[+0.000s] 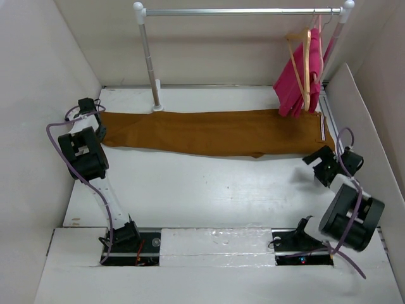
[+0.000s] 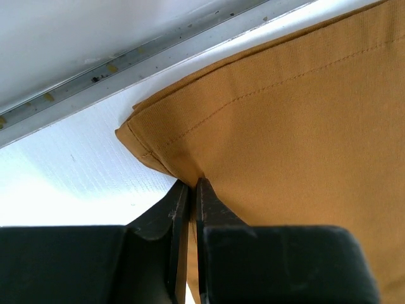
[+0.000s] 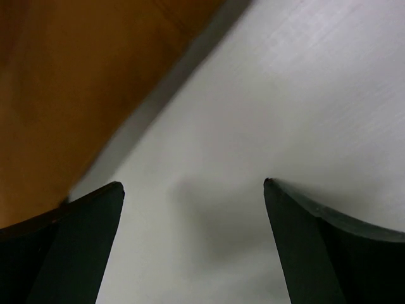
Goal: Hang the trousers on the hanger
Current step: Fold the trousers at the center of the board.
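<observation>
Right wrist: blurred trousers (image 3: pixel 69 82), cut off beside parted right hand (image 3: pixel 193 183).

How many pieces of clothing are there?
2. The brown trousers lie flat across the table's far side; a pink garment hangs from the rail at the right. More could hide behind it.

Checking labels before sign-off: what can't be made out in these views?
Top view: hanger partly behind pink garment.
Right wrist: trousers blurred, cut off by frame edge; right pincer open.
Left wrist: left pincer, shut on trousers, hides the cloth beneath it.
</observation>
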Action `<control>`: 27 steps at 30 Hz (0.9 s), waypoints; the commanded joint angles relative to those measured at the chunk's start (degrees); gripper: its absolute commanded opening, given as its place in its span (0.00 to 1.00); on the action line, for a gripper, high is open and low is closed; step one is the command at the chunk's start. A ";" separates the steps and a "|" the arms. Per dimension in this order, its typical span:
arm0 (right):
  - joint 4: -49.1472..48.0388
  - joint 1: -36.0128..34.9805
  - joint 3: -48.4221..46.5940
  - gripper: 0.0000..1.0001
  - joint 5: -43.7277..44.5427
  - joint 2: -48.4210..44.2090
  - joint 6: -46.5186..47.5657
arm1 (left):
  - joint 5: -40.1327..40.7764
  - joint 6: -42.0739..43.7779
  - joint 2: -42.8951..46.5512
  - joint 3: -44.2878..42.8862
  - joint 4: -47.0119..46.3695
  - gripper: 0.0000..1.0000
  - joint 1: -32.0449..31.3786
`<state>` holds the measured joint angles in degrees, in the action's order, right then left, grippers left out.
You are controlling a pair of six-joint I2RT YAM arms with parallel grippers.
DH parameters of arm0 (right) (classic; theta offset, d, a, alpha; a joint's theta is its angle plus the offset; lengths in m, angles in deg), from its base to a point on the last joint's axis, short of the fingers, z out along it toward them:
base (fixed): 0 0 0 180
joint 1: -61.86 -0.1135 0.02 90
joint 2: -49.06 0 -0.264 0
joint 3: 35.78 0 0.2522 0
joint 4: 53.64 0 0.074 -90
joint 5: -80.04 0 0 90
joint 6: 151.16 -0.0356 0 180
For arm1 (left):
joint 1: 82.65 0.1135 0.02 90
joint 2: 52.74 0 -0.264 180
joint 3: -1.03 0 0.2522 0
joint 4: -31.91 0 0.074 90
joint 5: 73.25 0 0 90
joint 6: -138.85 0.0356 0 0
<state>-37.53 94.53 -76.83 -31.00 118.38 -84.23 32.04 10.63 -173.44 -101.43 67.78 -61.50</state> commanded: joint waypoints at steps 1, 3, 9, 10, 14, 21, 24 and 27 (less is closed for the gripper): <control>-19.37 -0.31 -1.18 1.00 -0.85 10.60 -8.83 | 0.88 1.48 -1.73 1.26 1.36 0.00 0.65; -23.96 -0.84 -4.51 0.99 -1.89 20.81 -10.15 | 0.97 2.62 -1.38 1.17 1.01 0.00 0.65; -25.30 -0.85 -8.56 0.26 -0.15 24.64 -9.19 | 2.28 3.32 -0.32 1.34 1.01 0.00 0.65; -24.42 -0.85 -10.66 0.13 -0.06 24.46 -7.62 | 2.72 3.32 0.20 1.26 1.18 0.00 0.65; -15.37 1.86 -15.16 0.00 2.93 17.64 -2.43 | 6.06 3.24 2.84 0.91 2.24 0.00 0.65; 3.17 3.19 -22.37 0.00 9.44 2.68 4.17 | 9.31 2.53 7.85 -2.52 7.59 0.00 0.65; 6.94 4.06 -23.95 0.00 7.77 1.61 3.82 | 12.91 3.67 9.96 -3.23 10.41 0.00 0.65; 10.21 5.91 -25.27 0.00 4.87 1.00 4.17 | 14.59 5.17 13.82 -0.25 10.33 0.00 1.18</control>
<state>-29.38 96.74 -98.75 -30.36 120.11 -82.70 36.94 13.34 -166.38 -101.56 78.27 -62.38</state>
